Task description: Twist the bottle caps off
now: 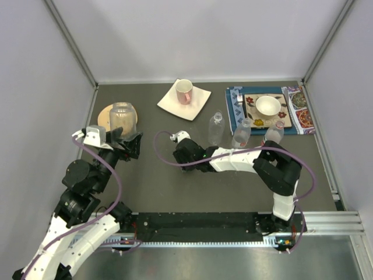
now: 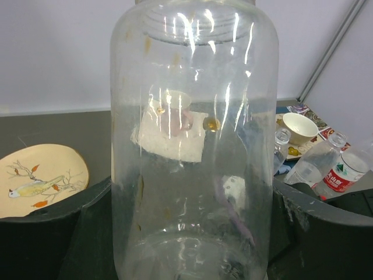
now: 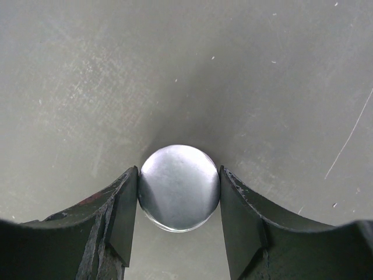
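Your right gripper point(image 3: 179, 175) pinches the wide greyish cap point(image 3: 178, 195), already off and hanging over the table point(image 3: 262, 70) below it, while your left gripper point(image 2: 189, 224) clasps the squat bottle point(image 2: 192, 105) between its fingers; next, likely, lower and release the cap.

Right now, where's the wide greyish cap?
Right wrist view: the wide greyish cap is clamped in the right gripper, near the table centre, just left of the three slim bottles.
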`<act>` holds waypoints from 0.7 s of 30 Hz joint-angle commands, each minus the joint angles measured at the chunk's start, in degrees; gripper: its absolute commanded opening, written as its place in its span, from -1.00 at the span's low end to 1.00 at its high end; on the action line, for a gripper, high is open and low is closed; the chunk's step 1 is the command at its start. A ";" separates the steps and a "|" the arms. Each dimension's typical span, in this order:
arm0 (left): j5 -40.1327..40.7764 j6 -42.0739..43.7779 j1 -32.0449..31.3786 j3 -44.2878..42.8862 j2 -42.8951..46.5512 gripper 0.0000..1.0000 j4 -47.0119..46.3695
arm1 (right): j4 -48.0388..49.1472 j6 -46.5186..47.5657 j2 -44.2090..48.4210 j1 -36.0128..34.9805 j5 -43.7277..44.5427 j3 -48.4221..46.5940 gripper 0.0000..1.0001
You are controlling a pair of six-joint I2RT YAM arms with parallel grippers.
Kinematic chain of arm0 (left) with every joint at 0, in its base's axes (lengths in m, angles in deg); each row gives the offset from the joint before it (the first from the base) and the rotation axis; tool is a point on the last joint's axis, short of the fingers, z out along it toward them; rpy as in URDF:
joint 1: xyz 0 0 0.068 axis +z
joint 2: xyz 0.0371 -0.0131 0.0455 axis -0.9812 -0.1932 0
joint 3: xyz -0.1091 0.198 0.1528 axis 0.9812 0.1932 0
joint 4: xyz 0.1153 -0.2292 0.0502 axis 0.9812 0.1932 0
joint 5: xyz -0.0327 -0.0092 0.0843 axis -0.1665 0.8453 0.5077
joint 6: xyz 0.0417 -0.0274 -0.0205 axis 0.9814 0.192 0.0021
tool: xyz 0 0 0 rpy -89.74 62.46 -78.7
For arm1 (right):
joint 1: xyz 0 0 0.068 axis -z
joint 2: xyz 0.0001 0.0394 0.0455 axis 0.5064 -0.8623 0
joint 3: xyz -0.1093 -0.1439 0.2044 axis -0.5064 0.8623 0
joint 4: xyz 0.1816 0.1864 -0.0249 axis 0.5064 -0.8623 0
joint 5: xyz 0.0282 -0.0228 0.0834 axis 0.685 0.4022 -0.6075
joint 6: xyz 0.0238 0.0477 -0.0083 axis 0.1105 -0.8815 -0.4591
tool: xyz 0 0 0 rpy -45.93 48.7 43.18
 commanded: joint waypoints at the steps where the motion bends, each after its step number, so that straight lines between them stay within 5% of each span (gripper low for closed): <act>1: 0.20 -0.15 0.25 0.67 0.39 0.07 -1.96 | -0.42 -1.78 -0.79 0.38 0.70 -2.42 -0.91; 9: 0.11 -0.50 0.25 0.94 0.57 0.12 -1.88 | -1.13 -2.66 1.84 0.38 -2.02 0.75 -0.09; 17: 0.29 -0.85 0.25 0.85 0.83 0.14 -1.52 | -2.35 -2.83 9.74 -2.16 0.96 -0.12 0.27; 21: 0.72 -0.85 0.25 0.24 0.57 0.15 -1.17 | -9.11 -1.96 14.84 -4.19 4.47 -8.97 0.44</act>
